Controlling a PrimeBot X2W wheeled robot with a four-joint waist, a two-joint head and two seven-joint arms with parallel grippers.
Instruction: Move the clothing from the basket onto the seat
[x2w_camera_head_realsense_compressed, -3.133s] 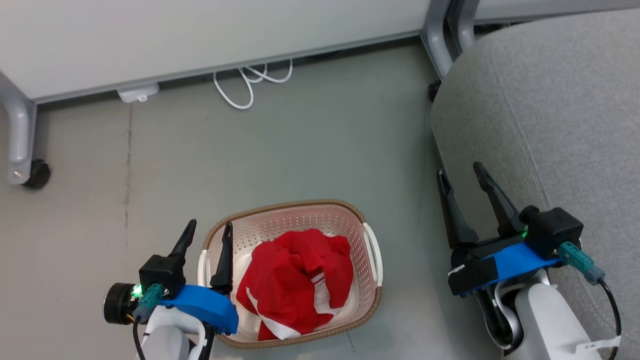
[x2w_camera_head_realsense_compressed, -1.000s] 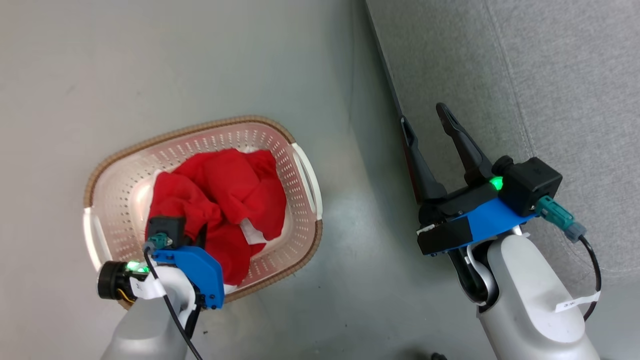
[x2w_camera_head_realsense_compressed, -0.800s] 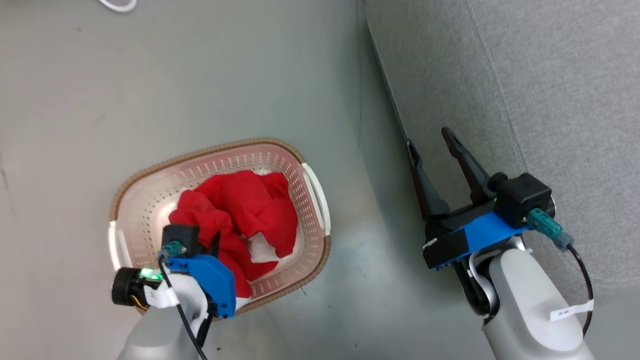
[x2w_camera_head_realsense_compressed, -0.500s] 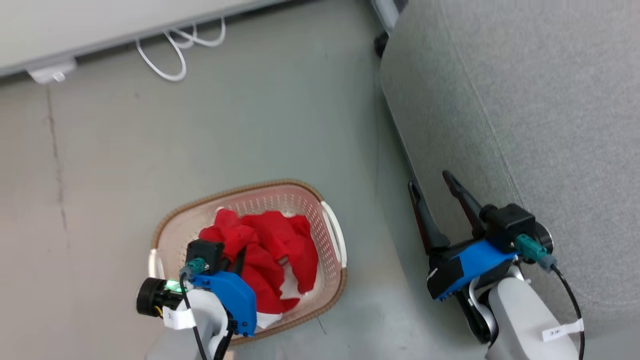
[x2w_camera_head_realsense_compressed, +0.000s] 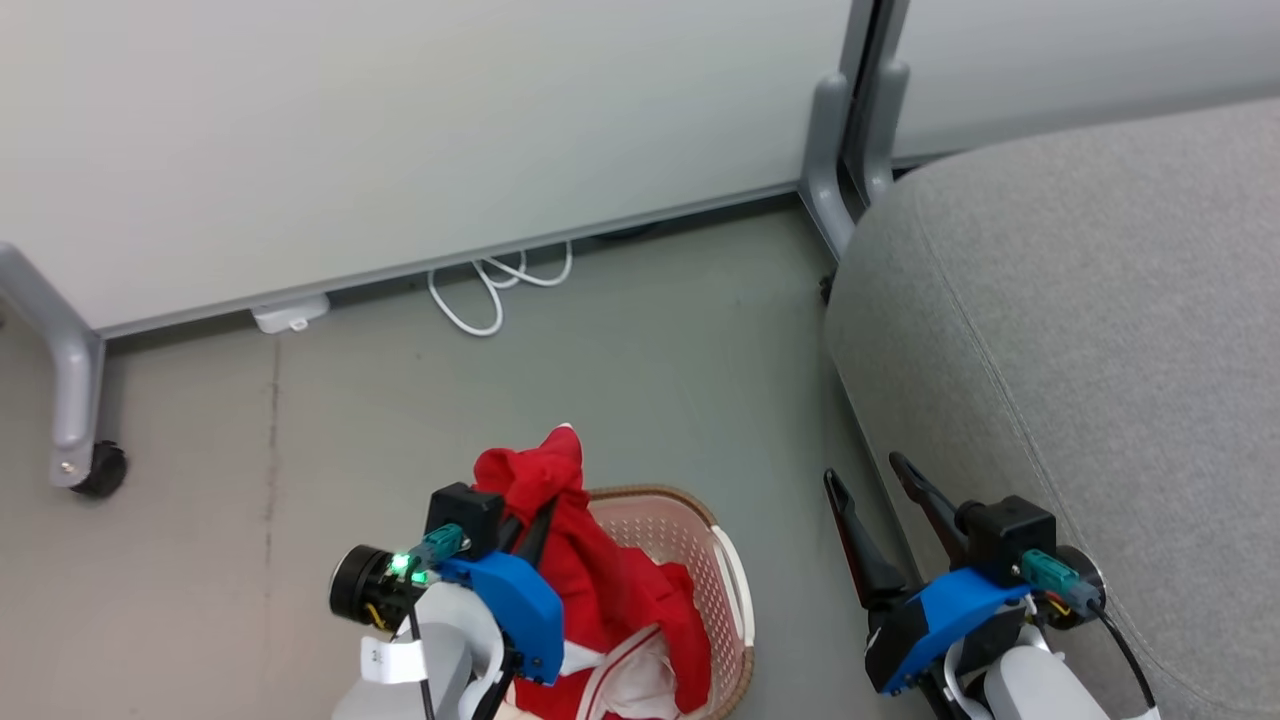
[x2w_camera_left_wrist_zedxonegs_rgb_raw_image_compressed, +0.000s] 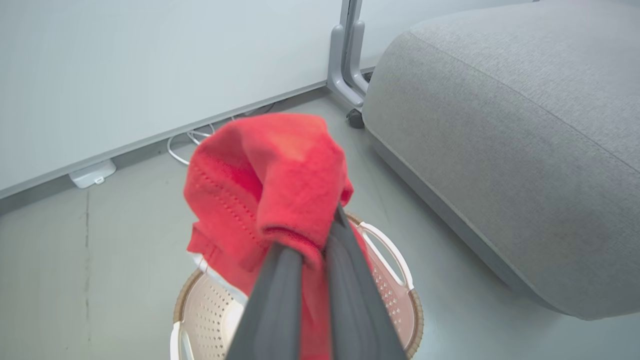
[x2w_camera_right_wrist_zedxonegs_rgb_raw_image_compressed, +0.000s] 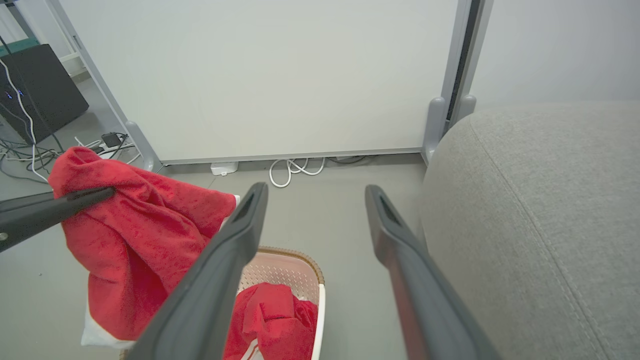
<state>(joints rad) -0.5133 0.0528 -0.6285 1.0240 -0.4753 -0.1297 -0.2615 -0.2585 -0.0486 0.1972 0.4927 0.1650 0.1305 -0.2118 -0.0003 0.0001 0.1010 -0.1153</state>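
My left gripper (x2w_camera_head_realsense_compressed: 532, 508) is shut on a bright red garment (x2w_camera_head_realsense_compressed: 610, 590) and holds it bunched above the basket (x2w_camera_head_realsense_compressed: 738, 600), its white-lined lower end hanging down. In the left wrist view the red cloth (x2w_camera_left_wrist_zedxonegs_rgb_raw_image_compressed: 270, 170) is pinched between the closed fingers (x2w_camera_left_wrist_zedxonegs_rgb_raw_image_compressed: 280, 295), over the cream basket (x2w_camera_left_wrist_zedxonegs_rgb_raw_image_compressed: 400, 285). A second red garment (x2w_camera_right_wrist_zedxonegs_rgb_raw_image_compressed: 275, 312) lies inside the basket (x2w_camera_right_wrist_zedxonegs_rgb_raw_image_compressed: 300, 255). My right gripper (x2w_camera_head_realsense_compressed: 860, 468) stands open and holds nothing, beside the grey seat (x2w_camera_head_realsense_compressed: 1100, 350). In its wrist view the right gripper (x2w_camera_right_wrist_zedxonegs_rgb_raw_image_compressed: 316, 189) frames bare floor, with the seat (x2w_camera_right_wrist_zedxonegs_rgb_raw_image_compressed: 540, 215) to the right.
A white partition panel stands behind, on grey legs with a black caster (x2w_camera_head_realsense_compressed: 95, 470). A white cable (x2w_camera_head_realsense_compressed: 490, 290) and a small white adapter (x2w_camera_head_realsense_compressed: 290, 315) lie at its foot. A black box (x2w_camera_right_wrist_zedxonegs_rgb_raw_image_compressed: 40, 85) with cables sits far left. Grey floor lies between basket and seat.
The head camera has tilted up, so the whole picture has shifted. My left gripper has lifted one red garment up out of the basket. The right gripper stays open beside the seat.
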